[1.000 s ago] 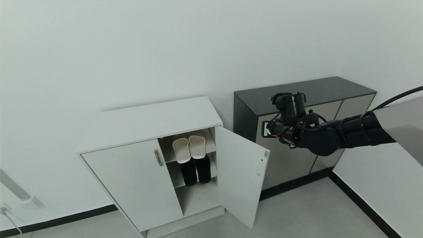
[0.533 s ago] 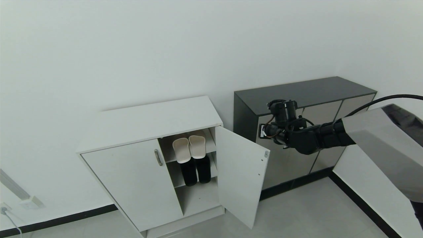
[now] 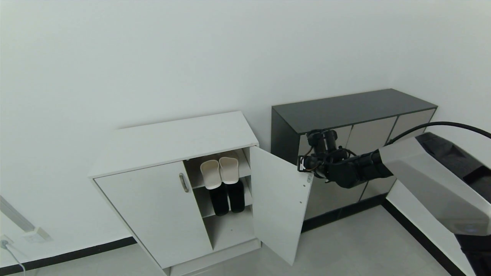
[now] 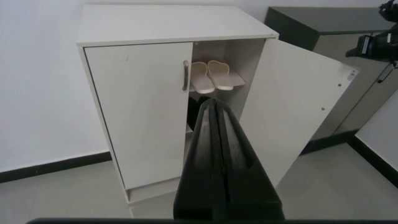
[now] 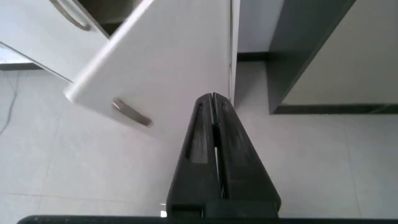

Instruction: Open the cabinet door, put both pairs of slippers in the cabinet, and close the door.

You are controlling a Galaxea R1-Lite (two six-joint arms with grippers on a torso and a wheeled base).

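the white cabinet (image 3: 172, 142) is seen with its right door (image 3: 278, 199) swung open. the beige slippers (image 3: 219, 172) are laid on the upper shelf (image 3: 244, 167), the black slippers (image 3: 228, 199) on the middle shelf (image 3: 248, 198). the right pincer (image 3: 301, 164), fingers pressed together and holding nothing, is held at the door's top outer corner, before the dark cabinet (image 3: 353, 105). the left pincer (image 4: 214, 107) is likewise closed and empty, facing the open cabinet.

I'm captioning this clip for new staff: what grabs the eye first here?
The white cabinet has its right door open, showing beige slippers on the upper shelf and black slippers on the shelf below. The right gripper, fingers shut, sits at that door's top outer corner, before a dark cabinet.
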